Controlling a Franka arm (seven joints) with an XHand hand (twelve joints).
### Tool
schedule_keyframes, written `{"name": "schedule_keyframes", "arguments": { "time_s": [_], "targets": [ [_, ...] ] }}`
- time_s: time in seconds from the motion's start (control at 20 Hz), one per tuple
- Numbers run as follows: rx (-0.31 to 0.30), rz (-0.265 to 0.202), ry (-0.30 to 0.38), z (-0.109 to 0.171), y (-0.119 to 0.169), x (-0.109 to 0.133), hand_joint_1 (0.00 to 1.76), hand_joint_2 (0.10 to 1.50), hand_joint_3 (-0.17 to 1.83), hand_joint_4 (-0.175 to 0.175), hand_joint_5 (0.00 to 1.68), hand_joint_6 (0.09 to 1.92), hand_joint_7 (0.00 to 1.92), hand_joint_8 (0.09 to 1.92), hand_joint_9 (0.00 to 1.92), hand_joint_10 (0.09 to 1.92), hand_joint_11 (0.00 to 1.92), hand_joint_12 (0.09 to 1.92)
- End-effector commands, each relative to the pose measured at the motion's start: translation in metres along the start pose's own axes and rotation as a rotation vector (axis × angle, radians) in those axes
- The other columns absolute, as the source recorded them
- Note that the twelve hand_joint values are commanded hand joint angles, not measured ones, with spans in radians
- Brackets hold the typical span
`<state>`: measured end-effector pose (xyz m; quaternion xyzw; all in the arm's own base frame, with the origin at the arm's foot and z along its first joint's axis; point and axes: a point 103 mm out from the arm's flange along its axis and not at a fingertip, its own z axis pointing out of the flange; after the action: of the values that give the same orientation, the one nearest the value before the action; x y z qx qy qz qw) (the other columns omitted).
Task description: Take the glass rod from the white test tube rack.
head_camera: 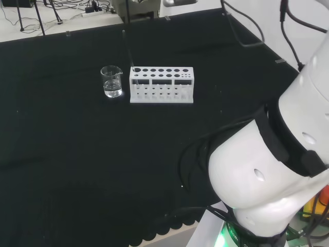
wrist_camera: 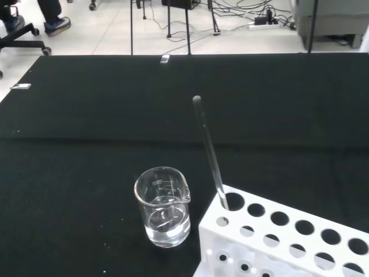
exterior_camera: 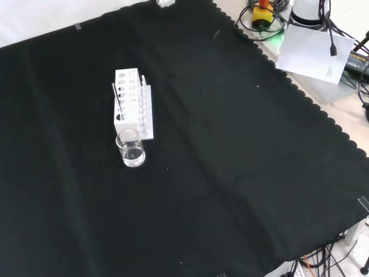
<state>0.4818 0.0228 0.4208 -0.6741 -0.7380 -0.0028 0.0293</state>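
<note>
A white test tube rack [head_camera: 161,85] with two rows of holes stands on the black cloth, also seen in the front view as the rack [exterior_camera: 131,104] and close up in the wrist view as the rack [wrist_camera: 288,242]. A thin glass rod [wrist_camera: 209,150] leans out of the rack's end hole nearest the beaker; it appears as the rod [head_camera: 128,50] in the head view and the rod [exterior_camera: 116,99] in the front view. A fingertip of the hand appears at the top edge of the front view.
A small clear glass beaker [head_camera: 111,81] with a little clear liquid stands right beside the rack's rod end, also the beaker [exterior_camera: 131,148] and the beaker [wrist_camera: 163,205]. The arm's white links [head_camera: 272,170] bulk at the head view's right. Black cloth surrounds the rack.
</note>
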Motion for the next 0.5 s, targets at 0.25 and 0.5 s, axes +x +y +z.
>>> {"name": "schedule_keyframes", "arguments": {
  "time_s": [0.25, 0.5],
  "targets": [
    [0.018, -0.052, -0.015, 0.030, 0.042, 0.023, 0.67, 0.85, 0.64, -0.120, 0.02, 0.09, 0.00, 0.82, 0.19, 0.91, 0.00, 1.34],
    [0.031, -0.086, -0.042, 0.052, 0.054, 0.029, 0.66, 0.86, 0.64, -0.125, 0.04, 0.09, 0.06, 0.87, 0.23, 0.92, 0.00, 1.37]
  ]
}}
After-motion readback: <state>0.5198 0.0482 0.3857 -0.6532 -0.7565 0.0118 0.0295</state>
